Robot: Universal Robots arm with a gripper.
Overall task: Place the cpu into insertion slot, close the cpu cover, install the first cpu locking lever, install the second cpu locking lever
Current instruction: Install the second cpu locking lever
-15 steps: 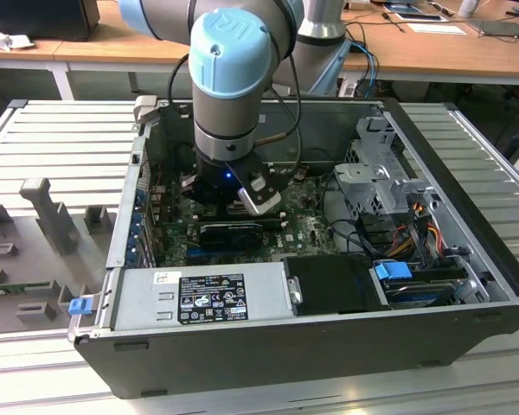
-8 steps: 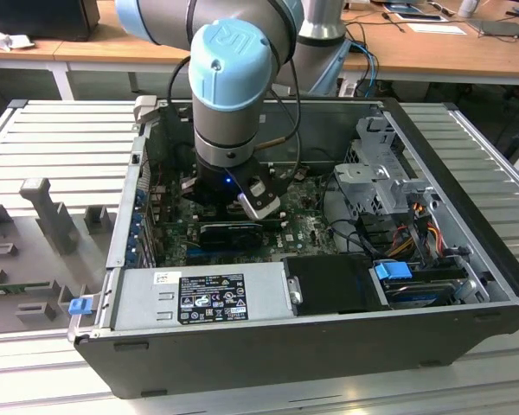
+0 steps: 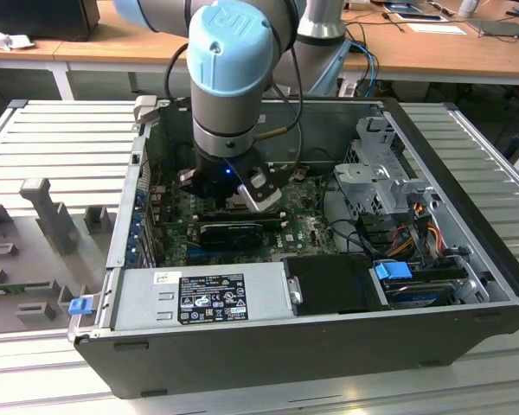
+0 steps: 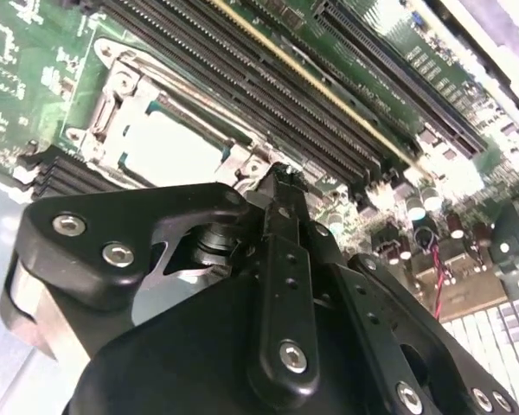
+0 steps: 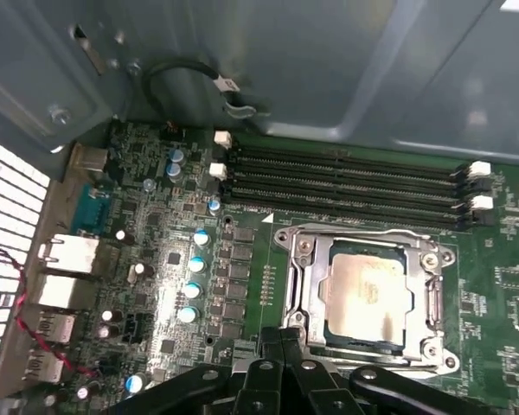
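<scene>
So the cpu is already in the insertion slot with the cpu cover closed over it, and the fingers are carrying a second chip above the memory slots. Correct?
Not quite: the fingers carry no chip. In the first wrist view they sit beside the insertion slot with nothing between them. The rest holds: the cpu lies in the slot with the cpu cover closed over it.

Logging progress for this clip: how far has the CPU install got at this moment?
Done: the cpu lies in the insertion slot, and the cpu cover appears lowered around it. In hand: the gripper holds nothing and hovers beside the socket edge. Left: I cannot tell from these views whether either locking lever is latched, so count both as open.
</scene>
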